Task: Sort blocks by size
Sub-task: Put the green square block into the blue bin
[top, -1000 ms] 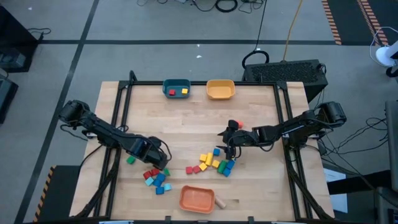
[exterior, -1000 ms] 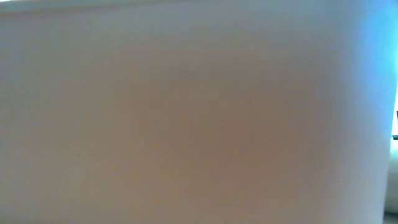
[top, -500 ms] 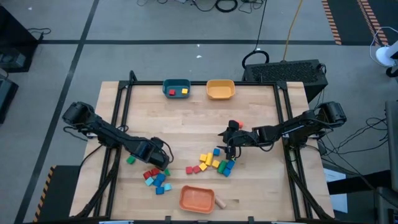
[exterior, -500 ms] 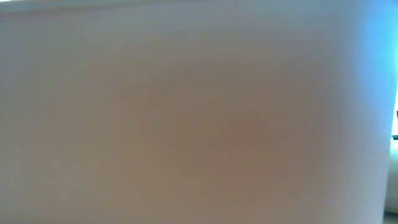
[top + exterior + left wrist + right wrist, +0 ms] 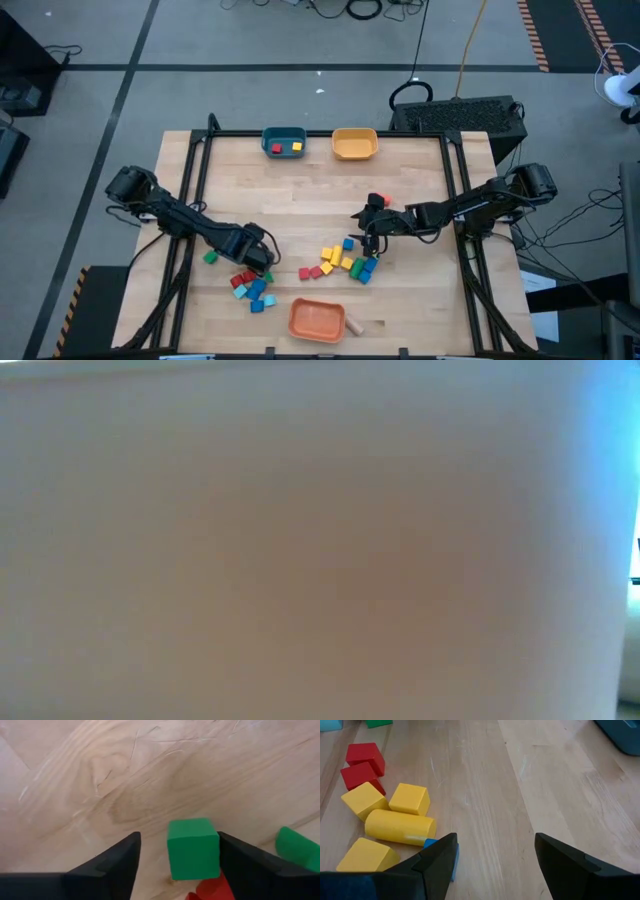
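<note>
Movement confined to my left arm: its left gripper (image 5: 177, 862) has crept toward the blocks (image 5: 250, 285), fingers spread, green cube (image 5: 193, 848) between them, ungripped. My right gripper (image 5: 495, 862) waits spread beside the yellow pile.

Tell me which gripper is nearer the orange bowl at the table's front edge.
Left. The left gripper sits over the block cluster just beside and behind the orange bowl. The right gripper hangs farther back, beyond the yellow and blue block pile.
</note>
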Tool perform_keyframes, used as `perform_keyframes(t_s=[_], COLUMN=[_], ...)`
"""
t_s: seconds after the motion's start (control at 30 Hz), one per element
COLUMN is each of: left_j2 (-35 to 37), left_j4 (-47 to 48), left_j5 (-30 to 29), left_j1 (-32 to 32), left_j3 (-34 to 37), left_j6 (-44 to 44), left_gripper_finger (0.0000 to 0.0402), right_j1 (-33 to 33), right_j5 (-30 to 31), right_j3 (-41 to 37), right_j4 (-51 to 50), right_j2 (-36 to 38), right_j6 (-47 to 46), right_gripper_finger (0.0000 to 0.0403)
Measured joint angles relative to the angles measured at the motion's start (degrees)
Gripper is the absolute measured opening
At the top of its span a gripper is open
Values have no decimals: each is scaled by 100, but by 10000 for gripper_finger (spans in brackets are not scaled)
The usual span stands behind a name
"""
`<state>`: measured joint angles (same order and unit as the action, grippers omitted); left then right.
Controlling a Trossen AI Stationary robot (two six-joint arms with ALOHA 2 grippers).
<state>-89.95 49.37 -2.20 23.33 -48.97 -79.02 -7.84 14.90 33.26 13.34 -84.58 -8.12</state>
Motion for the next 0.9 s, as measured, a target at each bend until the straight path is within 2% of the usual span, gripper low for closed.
perform_keyframes(t_s=[0.37,0.6,0.9], left_j2=[2,69,383], left_j4=[-94,-83,-32], left_j5=[90,-26,-148], left_j1=[-30,-502,-1763], left_j3=[-7,-7,-320], left_j6=[43,654,2237], left_gripper_finger=[136,136,136], right_j1=[0,0,-2], right_j5=[2,4,4], right_j3=[1,0,0], right_j4=[0,5,12], right_j2=[0,0,0], right_j6=[0,-7,-45], right_gripper_finger=[254,254,254])
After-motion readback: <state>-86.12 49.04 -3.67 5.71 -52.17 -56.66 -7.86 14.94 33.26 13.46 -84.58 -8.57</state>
